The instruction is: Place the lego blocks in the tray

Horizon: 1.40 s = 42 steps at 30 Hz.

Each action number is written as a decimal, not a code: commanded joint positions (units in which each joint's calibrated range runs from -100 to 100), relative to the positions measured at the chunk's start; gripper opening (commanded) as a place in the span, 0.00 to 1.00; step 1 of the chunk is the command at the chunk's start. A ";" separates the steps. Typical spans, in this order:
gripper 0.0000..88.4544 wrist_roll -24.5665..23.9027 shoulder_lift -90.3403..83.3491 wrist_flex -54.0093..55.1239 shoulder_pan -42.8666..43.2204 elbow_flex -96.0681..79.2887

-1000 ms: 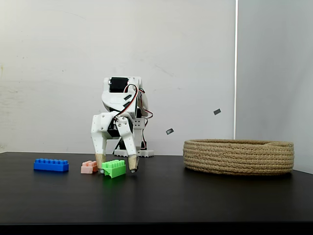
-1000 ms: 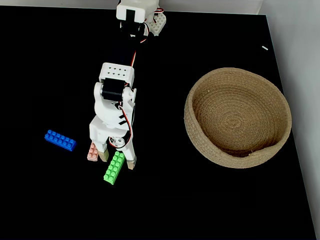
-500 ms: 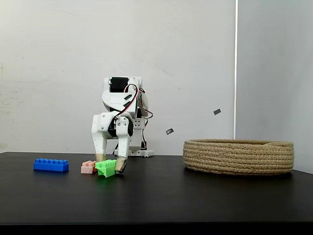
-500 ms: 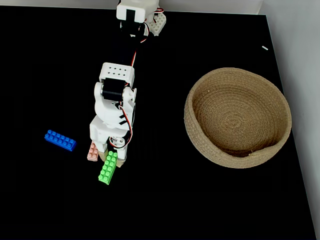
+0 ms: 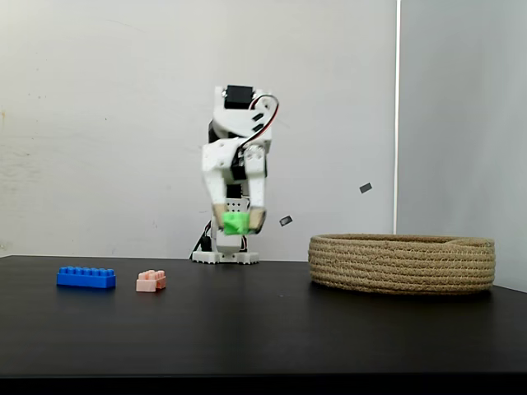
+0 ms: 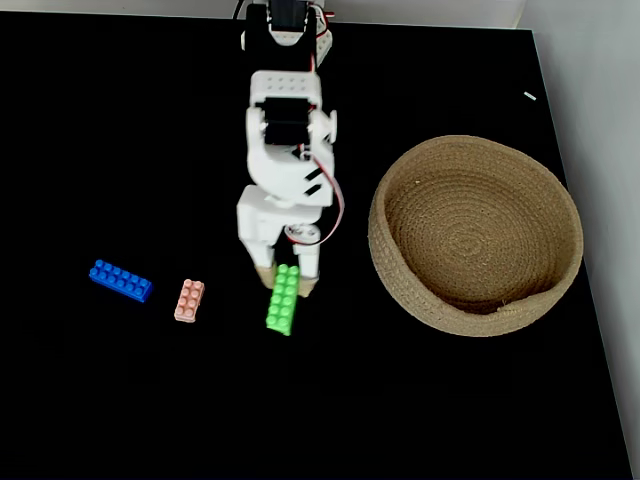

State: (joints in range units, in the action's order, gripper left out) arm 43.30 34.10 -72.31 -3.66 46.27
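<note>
The gripper (image 5: 235, 220) is clamped on the green brick (image 6: 282, 299), holding it in the air well above the table (image 6: 120, 400), to the left of the basket (image 6: 475, 235) in both fixed views. The basket holds nothing so far. The pink brick (image 6: 188, 300) lies on the table further left of the basket, and the blue brick (image 6: 120, 281) lies beyond it, furthest from the basket. Judging by this, the first brick is lifted but not delivered, and two are left to fetch
</note>
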 commanded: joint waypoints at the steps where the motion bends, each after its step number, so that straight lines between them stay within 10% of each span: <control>1: 0.00 -0.93 -19.48 0.30 8.36 -6.55; 16: 0.00 -5.37 -38.48 2.55 30.95 -34.46; 21: 0.40 -5.23 -38.83 2.63 30.13 -37.56; 31: 0.43 -4.59 -43.21 -1.37 21.31 -39.29; 42: 0.43 4.44 -37.54 -0.20 -8.95 -39.75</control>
State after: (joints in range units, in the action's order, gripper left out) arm 44.96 -4.66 -74.34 -3.34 5.26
